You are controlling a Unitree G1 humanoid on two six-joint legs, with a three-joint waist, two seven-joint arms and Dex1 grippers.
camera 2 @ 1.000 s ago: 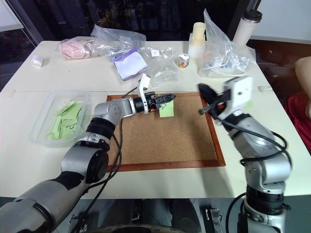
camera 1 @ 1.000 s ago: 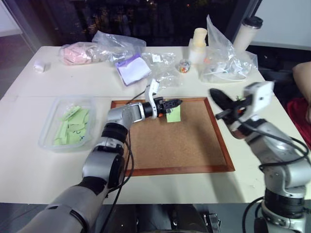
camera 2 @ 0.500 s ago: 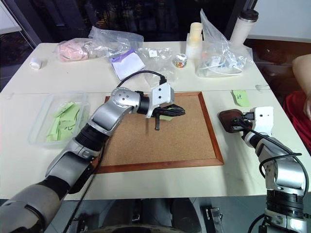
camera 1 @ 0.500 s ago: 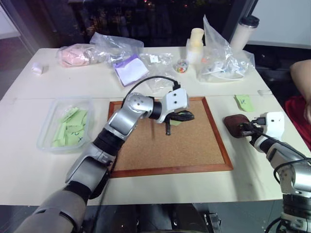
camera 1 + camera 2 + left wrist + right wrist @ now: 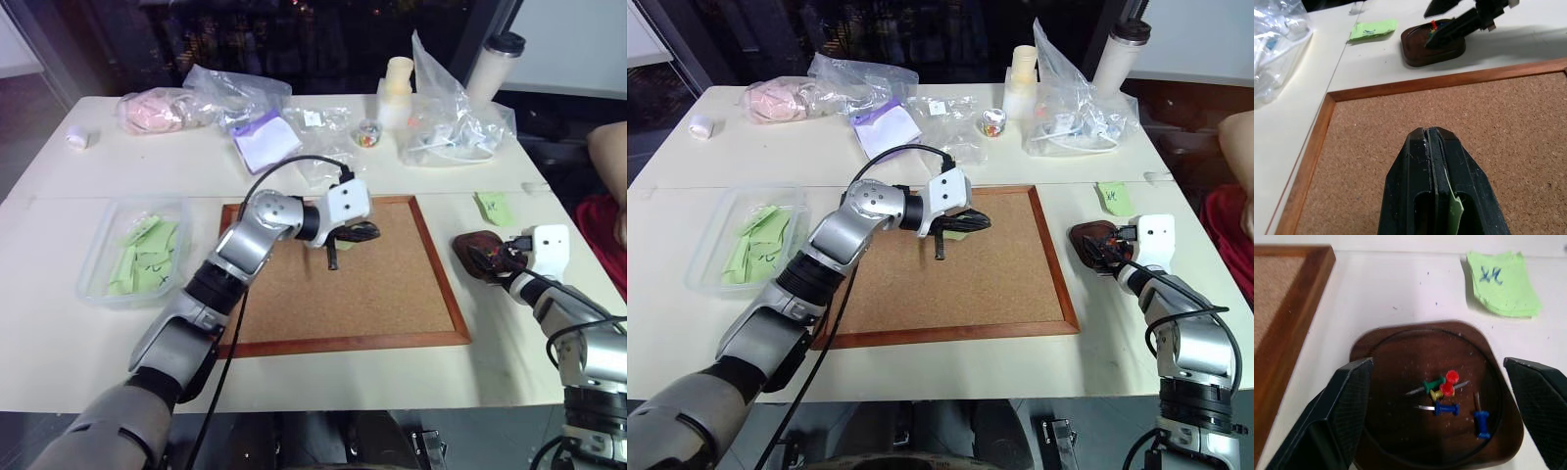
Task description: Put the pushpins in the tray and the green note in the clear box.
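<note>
My left gripper (image 5: 1429,132) hangs over the corkboard (image 5: 382,294), shut on the green note (image 5: 1455,208), whose edge peeks out between the fingers and below them (image 5: 955,233). The clear box (image 5: 98,230) stands at the table's left with several green slips inside. To the right of the board sits the brown tray (image 5: 1400,352), also seen past the board's frame (image 5: 1432,41). Several pushpins (image 5: 1449,379), red, green, yellow and blue, lie in it. My right gripper (image 5: 1437,363) is open just above the tray (image 5: 470,245), one finger on each side.
Another green slip (image 5: 493,207) lies on the table behind the tray. Clear plastic bags (image 5: 451,117), a purple pad (image 5: 266,137), a small jar (image 5: 368,133) and cups (image 5: 397,83) line the far side. A person's arm (image 5: 612,147) shows at the right edge.
My right gripper came down from mid-air to the tray and opened over it. My left gripper rolled and drew back a little, with the green note in it.
</note>
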